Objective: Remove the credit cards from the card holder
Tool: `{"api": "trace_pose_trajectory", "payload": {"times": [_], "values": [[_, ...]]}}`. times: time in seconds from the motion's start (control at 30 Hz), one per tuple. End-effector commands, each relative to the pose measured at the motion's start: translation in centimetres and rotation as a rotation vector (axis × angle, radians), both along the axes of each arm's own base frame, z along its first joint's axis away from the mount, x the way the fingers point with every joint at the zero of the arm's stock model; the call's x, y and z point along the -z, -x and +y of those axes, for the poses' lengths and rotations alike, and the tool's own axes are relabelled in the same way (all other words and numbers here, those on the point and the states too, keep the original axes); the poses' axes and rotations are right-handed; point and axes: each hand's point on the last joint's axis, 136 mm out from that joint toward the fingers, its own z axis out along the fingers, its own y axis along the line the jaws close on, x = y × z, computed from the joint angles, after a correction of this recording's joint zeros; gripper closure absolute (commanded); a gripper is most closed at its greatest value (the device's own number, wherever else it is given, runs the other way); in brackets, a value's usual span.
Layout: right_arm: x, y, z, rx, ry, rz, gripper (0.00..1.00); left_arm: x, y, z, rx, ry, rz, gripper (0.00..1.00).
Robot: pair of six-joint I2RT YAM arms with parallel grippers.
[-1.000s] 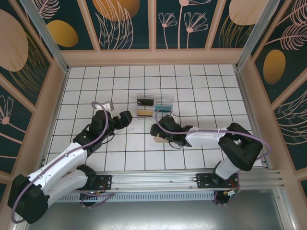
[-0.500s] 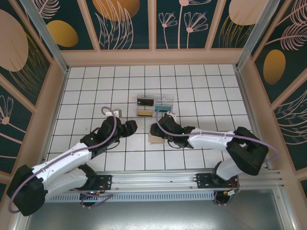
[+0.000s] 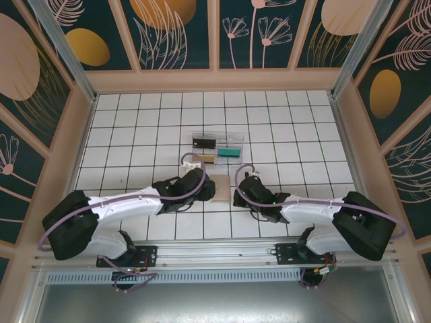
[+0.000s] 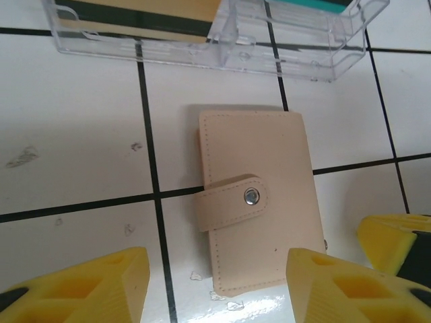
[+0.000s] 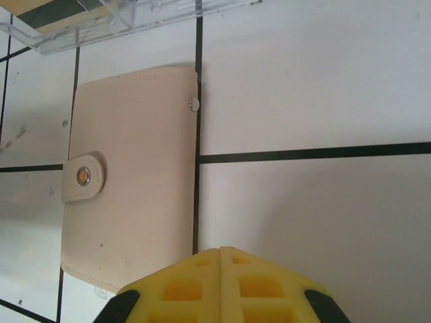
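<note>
The card holder (image 3: 220,188) lies closed and flat on the white tiles, tan, with its strap snapped shut (image 4: 250,196). The credit cards are hidden inside it. My left gripper (image 3: 206,188) sits at the holder's left side, open. In the left wrist view its yellow fingers (image 4: 87,289) stand wide apart on either side of the holder's near end (image 4: 215,296). My right gripper (image 3: 240,191) is just right of the holder (image 5: 128,182), shut with its yellow pads pressed together (image 5: 221,282) and nothing between them.
A clear plastic compartment tray (image 3: 217,148) stands one tile beyond the holder, with flat tan, dark and teal items in it (image 4: 222,33) (image 5: 101,27). The right gripper's yellow fingertip (image 4: 397,242) sits close beside the left gripper. Tan-framed walls stand on three sides of the tiled floor.
The left gripper has swung right, up to the holder, with its fingers narrowing. The right gripper has come off the holder, shifted right and shut. The holder now lies uncovered.
</note>
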Motion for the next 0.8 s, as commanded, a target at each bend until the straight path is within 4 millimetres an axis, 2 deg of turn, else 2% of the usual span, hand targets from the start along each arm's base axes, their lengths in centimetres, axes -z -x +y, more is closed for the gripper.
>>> {"api": "trace_pose_trajectory", "payload": {"times": [0.0, 0.07, 0.13, 0.3, 0.57, 0.67, 0.77], "values": [[-1.5, -0.3, 1.7, -0.035, -0.158, -0.017, 1.0, 0.1, -0.5, -0.1, -0.007, -0.054, -0.001, 0.45], [-1.7, -0.4, 2.1, -0.05, -0.204, -0.007, 1.0, 0.3, -0.9, -0.2, -0.006, -0.089, -0.003, 0.47], [-1.9, -0.5, 2.3, -0.06, -0.221, -0.01, 1.0, 0.2, -1.2, -0.4, -0.001, -0.104, -0.012, 0.53], [-2.4, -0.8, 3.3, -0.085, -0.239, -0.011, 1.0, 0.6, -1.7, -1.2, 0.017, -0.13, -0.008, 0.53], [0.0, -1.2, 2.5, -0.049, -0.198, 0.05, 1.0, 2.4, -2.5, -2.1, 0.047, -0.221, 0.011, 0.55], [0.4, -1.2, 2.2, -0.043, -0.191, 0.059, 1.0, 3.0, -2.6, -2.2, 0.057, -0.247, 0.022, 0.62], [0.6, -1.1, 2.2, -0.043, -0.189, 0.062, 1.0, 3.6, -2.5, -2.1, 0.065, -0.262, 0.031, 0.63]]}}
